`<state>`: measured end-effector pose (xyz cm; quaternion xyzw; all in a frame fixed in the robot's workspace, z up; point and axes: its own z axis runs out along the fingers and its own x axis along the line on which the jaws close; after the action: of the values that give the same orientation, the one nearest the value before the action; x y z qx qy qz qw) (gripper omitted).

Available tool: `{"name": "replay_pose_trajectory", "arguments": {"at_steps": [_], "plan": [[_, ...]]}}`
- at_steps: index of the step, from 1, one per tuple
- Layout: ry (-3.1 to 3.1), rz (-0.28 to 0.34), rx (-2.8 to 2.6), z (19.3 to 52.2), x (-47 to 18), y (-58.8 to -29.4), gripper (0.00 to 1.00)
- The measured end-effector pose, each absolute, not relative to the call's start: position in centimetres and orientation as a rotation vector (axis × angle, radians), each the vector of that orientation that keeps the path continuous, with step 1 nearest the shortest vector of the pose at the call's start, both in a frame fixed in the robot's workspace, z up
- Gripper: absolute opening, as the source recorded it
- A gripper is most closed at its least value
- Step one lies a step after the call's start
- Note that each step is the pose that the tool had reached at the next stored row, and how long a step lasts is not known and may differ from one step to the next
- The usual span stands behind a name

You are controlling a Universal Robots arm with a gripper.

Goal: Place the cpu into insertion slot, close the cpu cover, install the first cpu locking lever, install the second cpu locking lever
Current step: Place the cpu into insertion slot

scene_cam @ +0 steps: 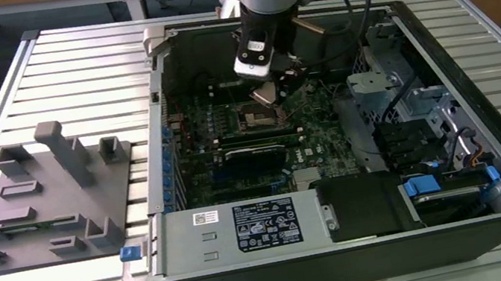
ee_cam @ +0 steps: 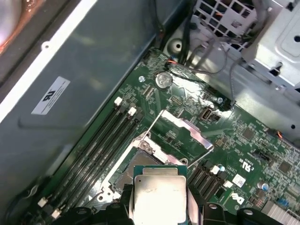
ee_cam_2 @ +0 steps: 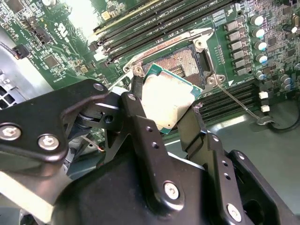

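My gripper (scene_cam: 268, 89) hangs inside the open computer case, just above the insertion slot (scene_cam: 259, 118). It is shut on the cpu (scene_cam: 266, 93), a small square chip with a dull silver top. In both wrist views the cpu (ee_cam_2: 166, 103) (ee_cam: 159, 197) sits between the black fingers (ee_cam_2: 136, 96), tilted and held a little above the board. The insertion slot (ee_cam_2: 180, 61) lies open with its dark centre bare. The cpu cover (ee_cam: 185, 132), a shiny silver frame, stands swung up beside the slot (ee_cam: 124, 171). A thin wire locking lever (ee_cam_2: 236, 102) stands released next to the socket.
Long black memory slots (ee_cam_2: 154, 23) run close beside the socket. A drive cage (scene_cam: 373, 83) and cables fill the case at the exterior view's right, and a power supply (scene_cam: 244, 228) sits at the front. A grey fixture plate (scene_cam: 39, 204) rests on the slatted table.
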<state>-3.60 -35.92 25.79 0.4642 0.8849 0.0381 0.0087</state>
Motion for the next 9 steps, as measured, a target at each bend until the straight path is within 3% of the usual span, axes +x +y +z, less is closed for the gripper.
{"name": "replay_pose_trajectory", "arguments": {"at_steps": [9], "plan": [[2.739,0.119,1.496,25.78,-3.61,-35.92,0.54]]}}
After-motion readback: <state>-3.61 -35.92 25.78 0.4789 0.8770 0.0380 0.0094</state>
